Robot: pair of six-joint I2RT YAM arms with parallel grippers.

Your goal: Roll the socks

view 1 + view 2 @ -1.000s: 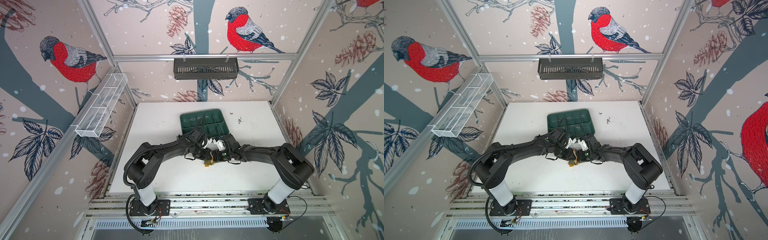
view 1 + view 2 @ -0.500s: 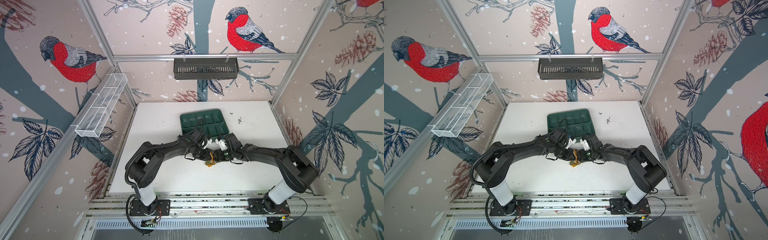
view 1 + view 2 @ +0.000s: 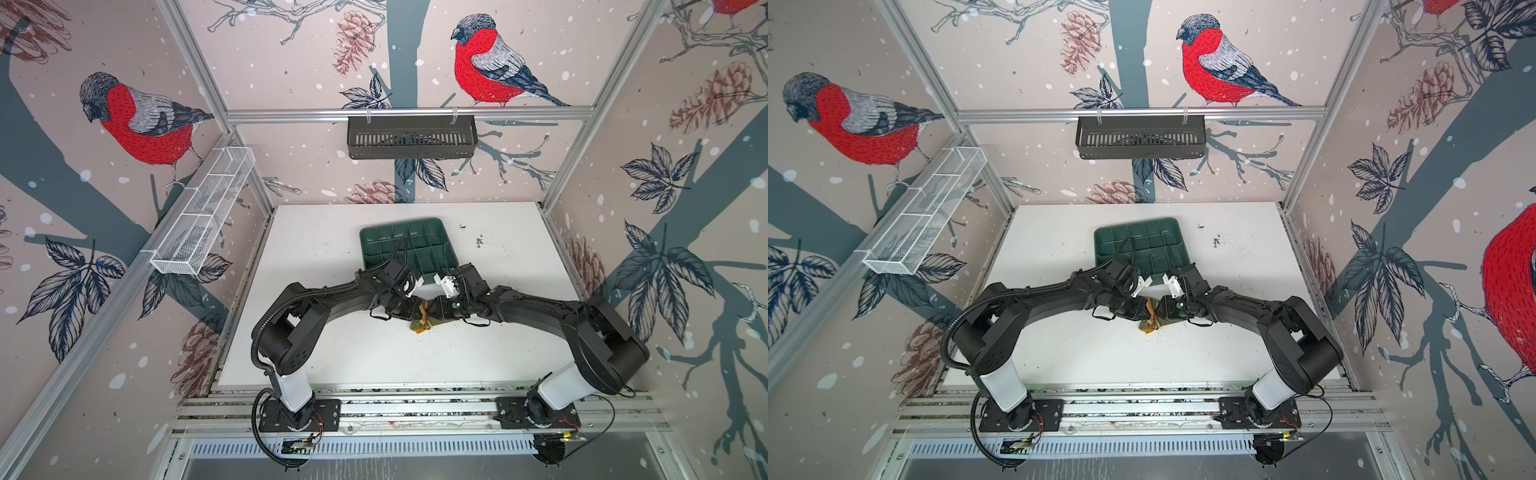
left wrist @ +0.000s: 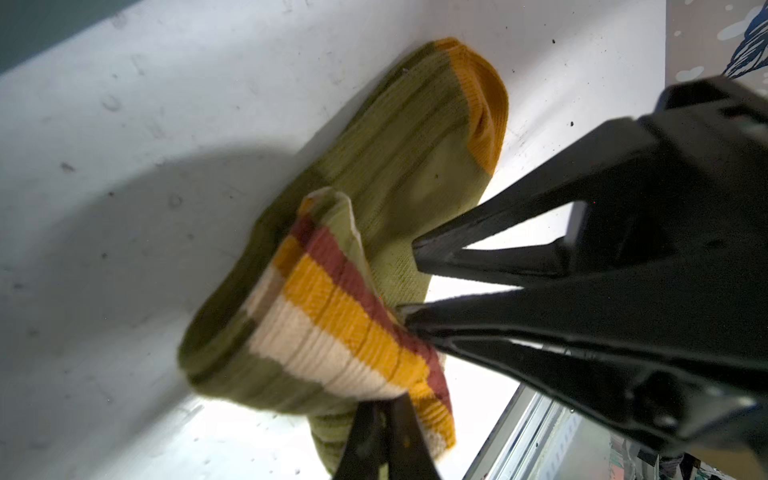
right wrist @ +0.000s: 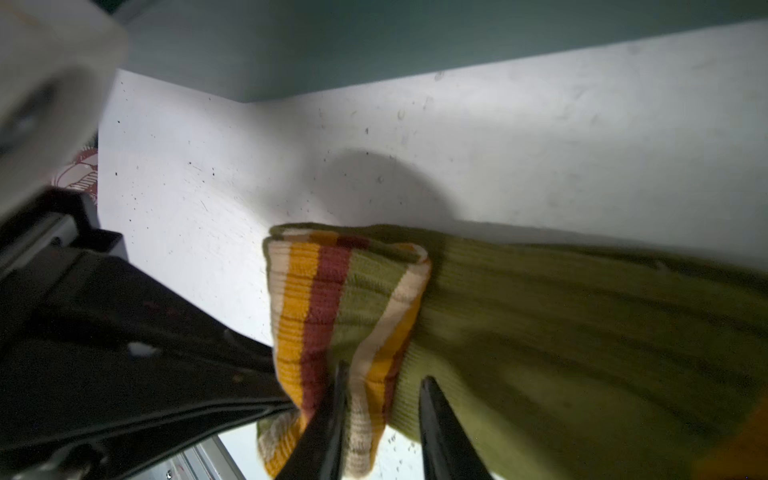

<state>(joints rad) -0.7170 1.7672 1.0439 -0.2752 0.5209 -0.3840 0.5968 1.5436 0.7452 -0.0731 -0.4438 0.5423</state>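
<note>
**Socks** point(image 4: 395, 166): olive knit with a mustard toe and a cuff striped brown, orange and cream. They lie mid-table on the white table point(image 3: 332, 353), just near of the green tray point(image 3: 399, 237). In both top views the wrists cover all but a mustard-olive scrap. Whether this is one sock or two layered cannot be told.

**Left gripper** point(image 4: 384, 405): pinched tight on the striped cuff, its fingers cut off at the frame edge.

**Right gripper** point(image 5: 384, 374): fingers apart with a cuff fold between them. Whether they press it cannot be told.
</note>
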